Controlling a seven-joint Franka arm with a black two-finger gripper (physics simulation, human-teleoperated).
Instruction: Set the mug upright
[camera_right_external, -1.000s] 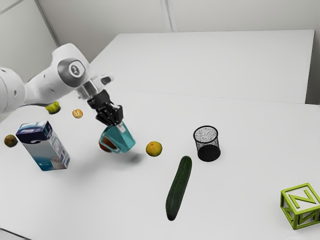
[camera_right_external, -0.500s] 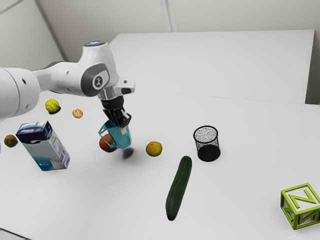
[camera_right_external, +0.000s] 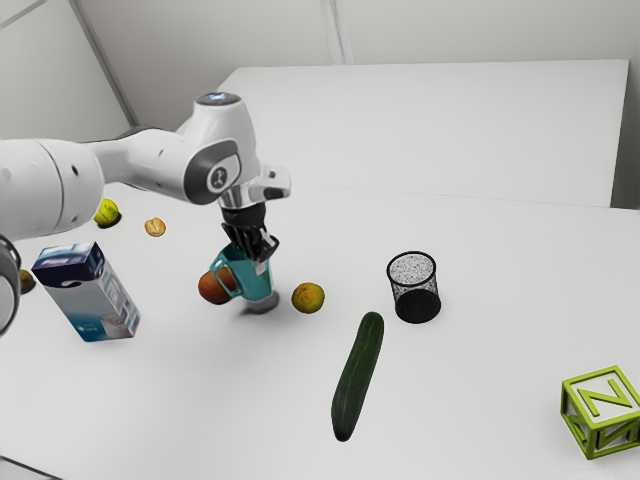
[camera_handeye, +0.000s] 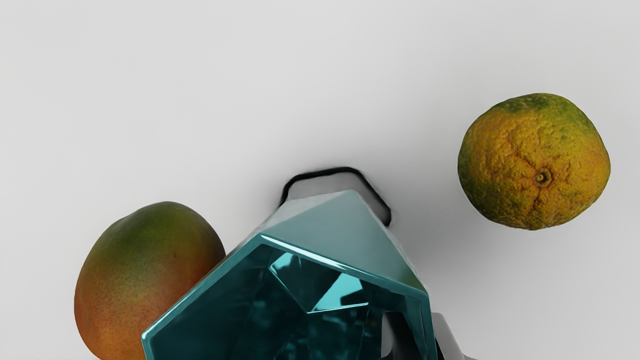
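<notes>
Black and two-fingered, the gripper (camera_right_external: 263, 258) points down at the end of the white arm (camera_right_external: 150, 165), pinching the wall of the teal mug (camera_right_external: 257, 283) near its rim. In the wrist view one finger (camera_handeye: 397, 337) shows inside the mug and part of the other lies just outside the wall. The mug's opening faces upward, but its body leans a little, the rim tipped toward the exterior view's left; I cannot tell whether its base touches the white table (camera_right_external: 480, 250). Its handle (camera_right_external: 224, 282) points toward the exterior view's left, in front of part of the mango (camera_right_external: 211, 289). The mango lies just beside the mug; whether they touch is not clear. Near the mug's other side, apart from it, sits a green and orange tangerine (camera_right_external: 308, 298).

Farther toward the exterior view's left stands a carton (camera_right_external: 88, 295), with a small brown fruit (camera_right_external: 27, 281) past it, partly hidden by the arm. Behind them are a peeled orange piece (camera_right_external: 155, 227) and a yellow ball (camera_right_external: 106, 212). Toward the exterior view's right, a dark green cucumber (camera_right_external: 358, 375) lies on the table, a black mesh cup (camera_right_external: 415, 290) stands behind it, and a green-framed letter block (camera_right_external: 604, 410) rests well apart.
</notes>
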